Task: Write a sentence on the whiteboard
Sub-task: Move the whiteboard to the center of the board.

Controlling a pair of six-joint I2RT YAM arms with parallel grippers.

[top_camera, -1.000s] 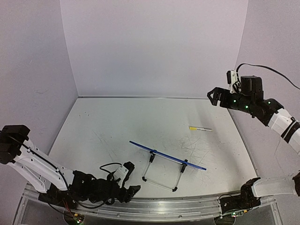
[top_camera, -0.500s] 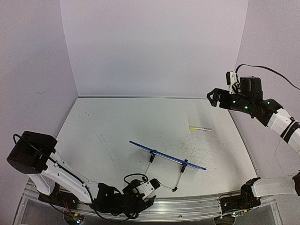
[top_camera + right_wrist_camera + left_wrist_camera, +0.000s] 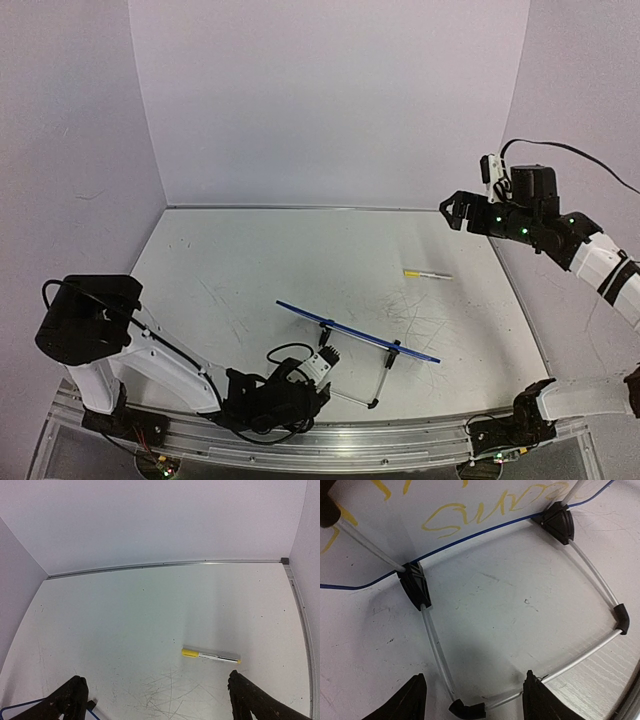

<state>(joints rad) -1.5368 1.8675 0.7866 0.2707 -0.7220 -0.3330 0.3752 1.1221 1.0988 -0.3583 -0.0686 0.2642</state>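
The whiteboard [image 3: 357, 331] stands tilted near the table's front on its silver rod stand with black joints; from above it shows edge-on as a blue line. In the left wrist view its face [image 3: 420, 505] fills the top, with part of the yellow sentence [image 3: 465, 517] on it. My left gripper [image 3: 316, 385] is open and low at the stand's near-left corner. In its own view [image 3: 475, 702] the stand's black corner joint [image 3: 467, 710] lies between the fingers, untouched. My right gripper [image 3: 455, 210] is open and empty, raised at the back right; it also shows in the right wrist view [image 3: 160, 702].
A yellow-capped marker [image 3: 427, 273] lies on the table right of centre, behind the board, and shows in the right wrist view [image 3: 211, 655]. The scuffed tabletop [image 3: 240, 270] is walled at the back and both sides. A metal rail [image 3: 400, 440] runs along the near edge.
My left arm has swung right along the near edge, bringing its open gripper to the stand's near-left corner. The right arm, board and marker have barely moved.
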